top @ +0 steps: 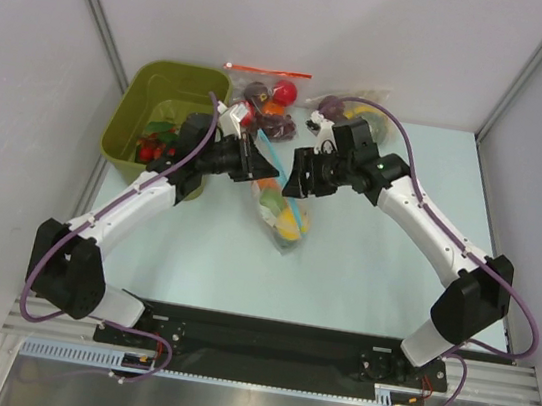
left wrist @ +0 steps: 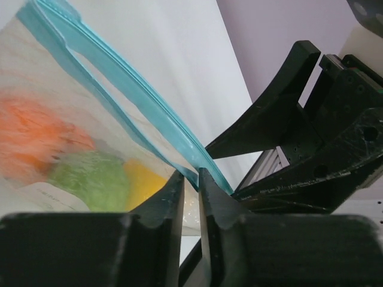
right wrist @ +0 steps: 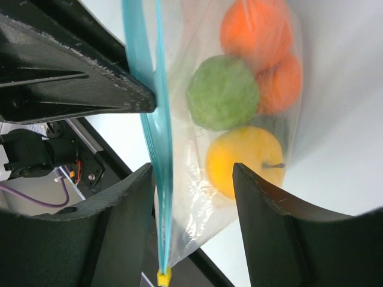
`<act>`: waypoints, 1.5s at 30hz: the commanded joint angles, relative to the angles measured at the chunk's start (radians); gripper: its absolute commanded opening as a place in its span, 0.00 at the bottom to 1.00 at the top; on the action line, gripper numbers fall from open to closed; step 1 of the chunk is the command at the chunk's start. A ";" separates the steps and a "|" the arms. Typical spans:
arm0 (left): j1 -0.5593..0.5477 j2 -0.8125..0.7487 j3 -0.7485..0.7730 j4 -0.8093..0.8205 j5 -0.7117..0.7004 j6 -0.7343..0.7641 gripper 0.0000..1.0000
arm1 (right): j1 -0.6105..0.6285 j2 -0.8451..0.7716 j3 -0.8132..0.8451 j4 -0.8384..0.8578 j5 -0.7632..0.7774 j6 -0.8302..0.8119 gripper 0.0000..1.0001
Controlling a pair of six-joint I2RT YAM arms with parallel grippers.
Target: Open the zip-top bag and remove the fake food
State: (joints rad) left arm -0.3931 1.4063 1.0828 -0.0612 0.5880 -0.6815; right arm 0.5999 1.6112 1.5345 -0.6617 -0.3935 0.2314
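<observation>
The zip-top bag (top: 282, 213) hangs over the table's middle with its light-blue zip strip (left wrist: 140, 101) on top. My left gripper (left wrist: 191, 179) is shut on one lip of the strip, whose two lips are parted further along. Through the plastic I see the fake food: an orange fruit (right wrist: 257, 33), a light green one (right wrist: 222, 92) and a yellow one (right wrist: 245, 158). My right gripper (right wrist: 191, 173) is open and straddles the bag's end, with the strip (right wrist: 157, 149) by its left finger. From above, the left gripper (top: 257, 161) and right gripper (top: 300, 177) face each other across the bag.
An olive-green bin (top: 132, 113) holding small red fruits stands at the back left. A clear bag with a red-orange zip strip (top: 267, 86) and another bag of fruit (top: 350, 108) lie at the back. White walls close in on three sides.
</observation>
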 commanded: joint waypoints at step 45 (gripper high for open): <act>0.043 0.054 0.230 -0.324 -0.023 0.328 0.00 | -0.178 -0.008 0.144 -0.096 0.122 -0.085 0.00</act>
State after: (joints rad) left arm -0.3592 1.4498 1.2236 -0.2874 0.6060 -0.4728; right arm 0.4404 1.6752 1.6020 -0.7006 -0.3473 0.2012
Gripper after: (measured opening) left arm 0.008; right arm 0.014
